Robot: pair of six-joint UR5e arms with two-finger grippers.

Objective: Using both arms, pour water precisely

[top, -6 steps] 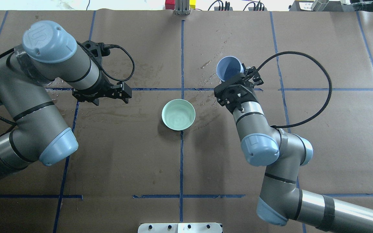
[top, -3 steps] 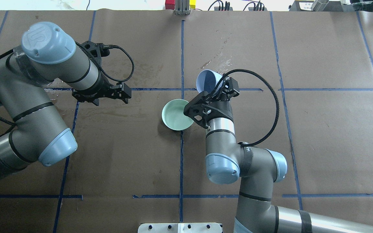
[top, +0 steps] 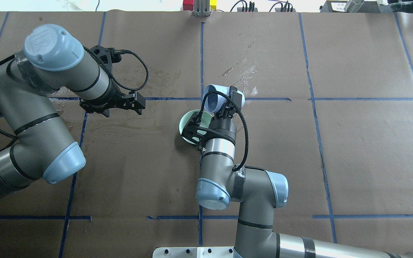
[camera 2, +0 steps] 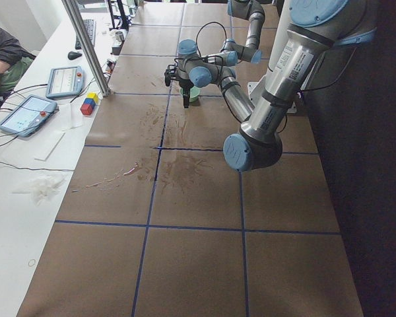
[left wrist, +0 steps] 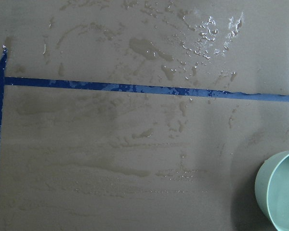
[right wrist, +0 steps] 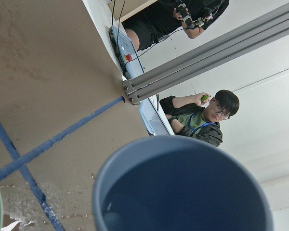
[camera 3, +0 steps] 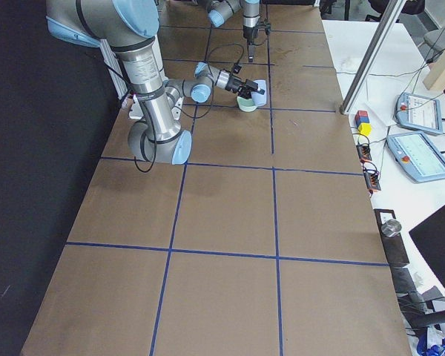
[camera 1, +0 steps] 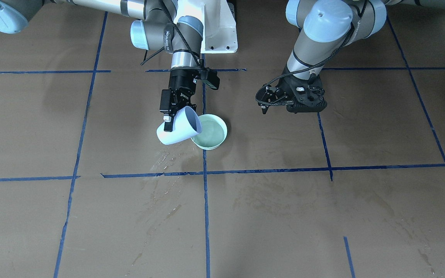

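Brown paper crossed by blue tape lines covers the table. Near its middle sits a mint-green bowl holding clear water. The right gripper clasps a pale blue cup, which is tipped with its mouth over the bowl's far rim as seen from overhead. Wet streaks shine on the paper beyond. The left gripper hangs over the paper, well apart to the left. Its fingers are spread.
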